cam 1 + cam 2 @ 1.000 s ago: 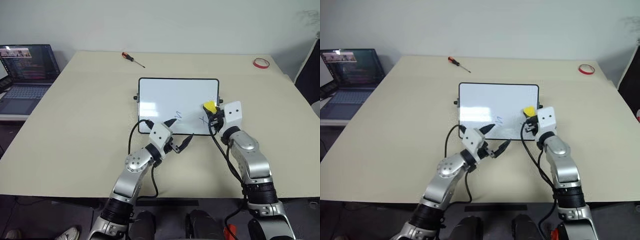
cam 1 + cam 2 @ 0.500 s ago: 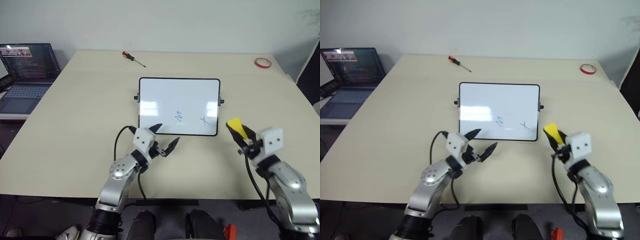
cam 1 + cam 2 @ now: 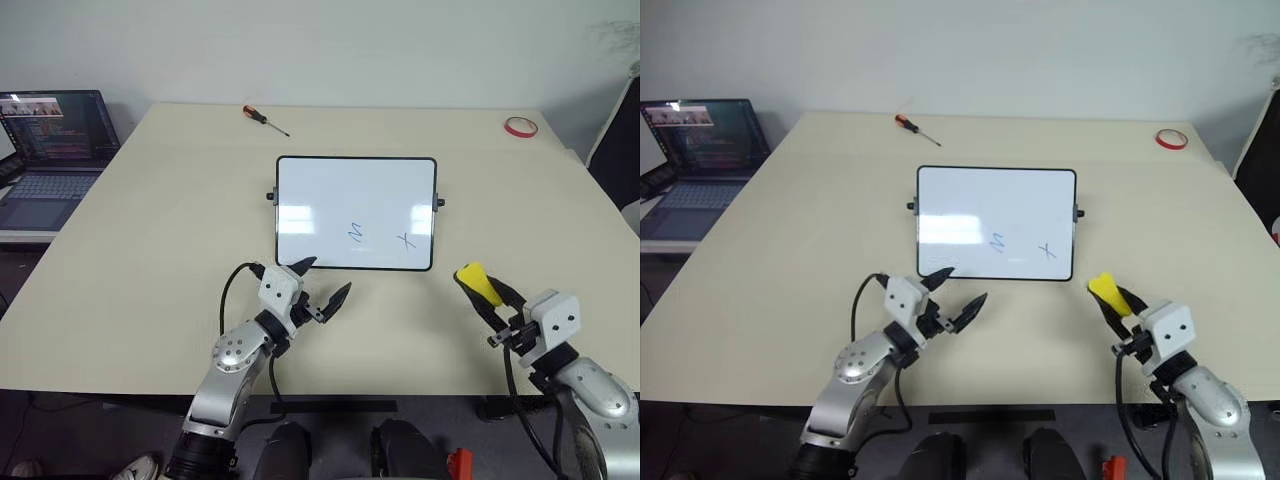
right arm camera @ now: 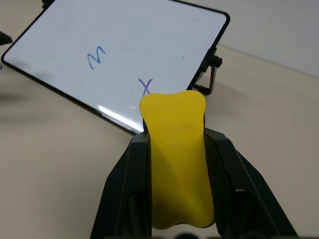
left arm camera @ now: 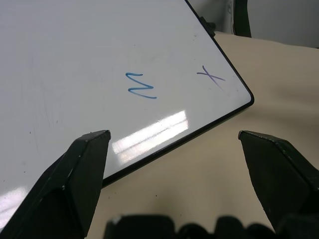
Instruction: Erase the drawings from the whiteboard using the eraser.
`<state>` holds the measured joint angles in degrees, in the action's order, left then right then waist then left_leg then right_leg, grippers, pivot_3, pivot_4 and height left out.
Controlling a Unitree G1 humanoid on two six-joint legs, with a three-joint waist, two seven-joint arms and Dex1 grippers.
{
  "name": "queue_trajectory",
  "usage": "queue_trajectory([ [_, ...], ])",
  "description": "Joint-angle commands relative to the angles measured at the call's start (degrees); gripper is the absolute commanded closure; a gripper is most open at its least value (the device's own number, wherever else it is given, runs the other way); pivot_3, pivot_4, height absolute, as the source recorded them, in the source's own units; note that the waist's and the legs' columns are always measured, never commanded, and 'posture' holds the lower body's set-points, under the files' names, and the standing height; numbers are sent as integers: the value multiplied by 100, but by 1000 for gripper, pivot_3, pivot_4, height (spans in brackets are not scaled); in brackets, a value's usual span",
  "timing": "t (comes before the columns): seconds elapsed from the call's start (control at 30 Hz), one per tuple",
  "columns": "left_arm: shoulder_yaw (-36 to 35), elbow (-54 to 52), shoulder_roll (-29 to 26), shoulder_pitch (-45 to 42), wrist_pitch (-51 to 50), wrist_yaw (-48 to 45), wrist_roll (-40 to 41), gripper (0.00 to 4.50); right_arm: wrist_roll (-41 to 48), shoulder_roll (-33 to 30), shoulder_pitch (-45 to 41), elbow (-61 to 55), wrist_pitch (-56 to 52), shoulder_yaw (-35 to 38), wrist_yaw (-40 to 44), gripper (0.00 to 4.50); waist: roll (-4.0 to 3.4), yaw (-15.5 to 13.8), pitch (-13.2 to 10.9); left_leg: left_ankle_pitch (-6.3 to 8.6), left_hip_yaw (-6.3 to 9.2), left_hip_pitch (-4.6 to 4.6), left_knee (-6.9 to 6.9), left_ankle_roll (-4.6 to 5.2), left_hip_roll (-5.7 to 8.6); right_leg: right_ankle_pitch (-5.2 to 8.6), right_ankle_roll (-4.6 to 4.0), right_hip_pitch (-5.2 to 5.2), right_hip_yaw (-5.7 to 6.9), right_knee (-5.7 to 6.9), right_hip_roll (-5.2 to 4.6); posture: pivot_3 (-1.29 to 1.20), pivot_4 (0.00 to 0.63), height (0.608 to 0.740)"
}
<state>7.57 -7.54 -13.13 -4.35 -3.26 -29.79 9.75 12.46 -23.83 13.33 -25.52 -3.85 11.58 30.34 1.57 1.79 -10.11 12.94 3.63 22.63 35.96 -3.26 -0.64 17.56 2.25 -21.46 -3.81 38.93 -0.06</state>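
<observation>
- Right gripper (image 4: 174,164): fingers pinch the yellow eraser (image 4: 177,164) from both sides; the block juts out past the fingertips. It hangs above the table (image 3: 150,250), off the whiteboard's near right corner and apart from it.
- Left gripper (image 3: 322,290): fingers spread wide, nothing between them. It hovers just in front of the whiteboard's near edge, clear of the frame.
- Whiteboard (image 3: 330,195): sits tilted at mid-table, black frame, a small knob on each short side.
- Drawings: a blue squiggle (image 5: 141,85) near the middle of the near edge and a purple cross (image 5: 211,76) towards the near right corner. Both appear untouched; I judge some erasing done elsewhere on the board.
- Advice for the step: bring the eraser over the cross, the nearer mark, set its wiping face flat on the board, and rub with short strokes under light pressure. The board may slide; the free left gripper could steady the near edge.
- Count: one whiteboard, one eraser, two drawings discernible, one screwdriver (image 3: 265,118), one red tape ring (image 3: 521,126), one laptop (image 3: 50,150).
</observation>
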Motion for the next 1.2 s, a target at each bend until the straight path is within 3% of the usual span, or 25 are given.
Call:
queue_trajectory([
  [0.03, 37, -197, -33, -76, 206, -21, -80, 0, -20, -14, -303, -25, 43, -55, -102, 3399, 0, -2, 0, 0, 0, 1, 0, 0, 0, 0, 0, -1, -1, 0, 0, 0, 150, 740],
  [0.37, 67, 123, -8, -356, 424, -91, -164, 0, -558, 655, -2118, 1139, 41, -1225, -521, 3399, 1, -1, -1, 0, 1, 2, -1, 0, 2, -5, -8, -2, 1, 1, 0, 0, 150, 740],
  [0.63, 85, 59, 16, -340, 397, -56, -187, 0, -1499, 513, -2912, 2120, -84, -1811, -700, 3399, 0, -3, -1, 0, 4, 6, 0, 0, 5, -16, -27, -4, 7, 1, -5, 0, 150, 740],
  [0.97, 142, -33, 61, -301, 334, 21, -220, 0, -2109, 373, -3311, 2949, -81, -1797, -1186, 3399, 0, 0, -1, 0, 2, 1, 3, 0, 4, -18, -26, -1, 7, 5, -6, 0, 150, 740],
  [1.2, 170, -105, 69, -306, 250, 47, -199, 0, -2173, 11, -2757, 2570, -327, -1863, -948, 3399, 3, -35, 1, 0, 10, 1, 6, 0, 7, -18, -25, 6, 10, 3, -7, 0, 150, 740],
])
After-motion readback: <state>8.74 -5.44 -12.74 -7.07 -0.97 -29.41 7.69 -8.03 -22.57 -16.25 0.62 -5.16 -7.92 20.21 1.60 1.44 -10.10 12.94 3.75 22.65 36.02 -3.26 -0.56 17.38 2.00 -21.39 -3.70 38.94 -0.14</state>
